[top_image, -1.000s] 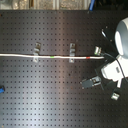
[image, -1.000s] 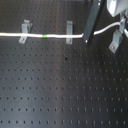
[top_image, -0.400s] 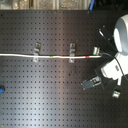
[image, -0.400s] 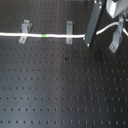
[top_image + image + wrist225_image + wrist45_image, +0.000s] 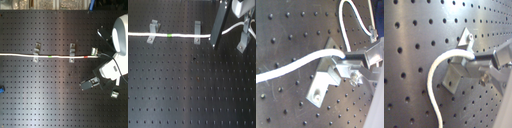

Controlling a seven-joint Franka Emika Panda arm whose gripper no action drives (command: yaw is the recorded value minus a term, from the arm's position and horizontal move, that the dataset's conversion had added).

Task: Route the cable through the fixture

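The white cable [image 5: 138, 34] runs in from the first exterior view's left through two metal clip fixtures [image 5: 152, 31] [image 5: 197, 32], with its green band [image 5: 171, 36] between them. In the second exterior view the cable [image 5: 20, 55] also shows its red band [image 5: 90, 56] past the second clip. My gripper [image 5: 215, 40] [image 5: 102, 61] is shut on the cable close beside a third clip [image 5: 244, 37]. In both wrist views the cable [image 5: 434, 75] [image 5: 291, 65] runs into the fingertips [image 5: 474, 57] [image 5: 343, 56], right at that clip [image 5: 326, 75]. A slack loop [image 5: 351, 20] lies beyond.
The black perforated board [image 5: 188, 90] covers the whole scene. Another small metal clip [image 5: 115, 93] sits below the arm in the second exterior view. A small blue object [image 5: 1, 90] lies at the second exterior view's left edge. The white arm body [image 5: 120, 35] looms at its right.
The gripper has shifted only slightly with the cable in it. The cable stretch to the right of the finger now sits a little higher in the first exterior view.
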